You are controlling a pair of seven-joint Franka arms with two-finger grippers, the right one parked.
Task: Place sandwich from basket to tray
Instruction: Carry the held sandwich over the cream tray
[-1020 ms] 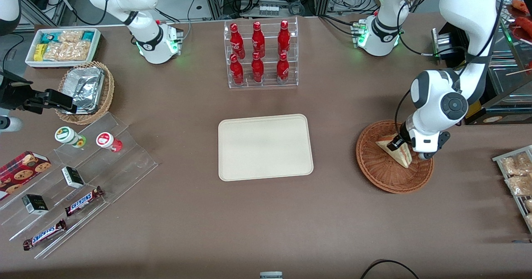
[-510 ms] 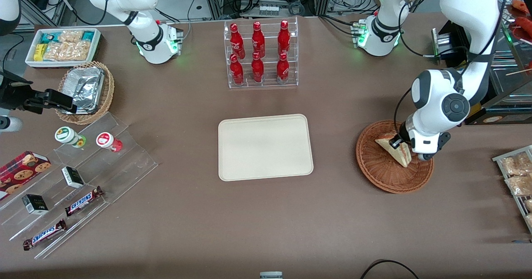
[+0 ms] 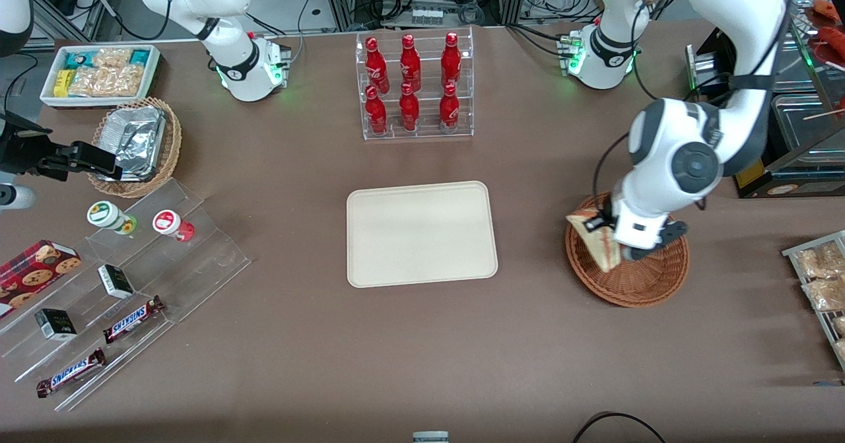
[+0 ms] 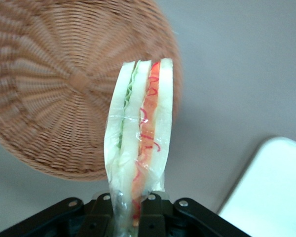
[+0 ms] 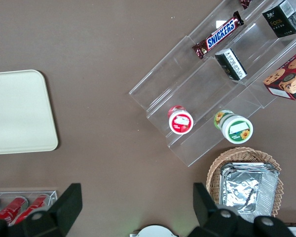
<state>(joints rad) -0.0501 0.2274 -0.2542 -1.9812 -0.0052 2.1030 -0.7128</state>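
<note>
1. The left arm's gripper (image 3: pixel 608 234) pinches the plastic-wrapped triangular sandwich (image 3: pixel 596 239) with its red-orange filling.
2. It hangs over the reddish-brown woven wicker basket (image 3: pixel 650 278), at the edge nearest the cream-beige rectangular tray (image 3: pixel 420 233).

Pale bread sandwich (image 4: pixel 138 133) striped red-orange and green, reddish-brown woven basket (image 3: pixel 650 278), cream tray (image 3: pixel 421 234), dull brown tabletop (image 3: pixel 422 350), black gripper (image 4: pixel 126 217).

Even, diffuse overhead light fills all three views. The matte brown tabletop (image 3: pixel 528 337) shows soft, short shadows and no glare. Foil (image 3: pixel 135 140) and the clear acrylic steps (image 3: pixel 198 245) catch mild highlights. Near the pincer (image 4: pixel 126 217), the basket (image 4: pixel 49 89) is blurred; the wrapped sandwich (image 4: pixel 140 128) stays fairly sharp, faintly glossy.
</note>
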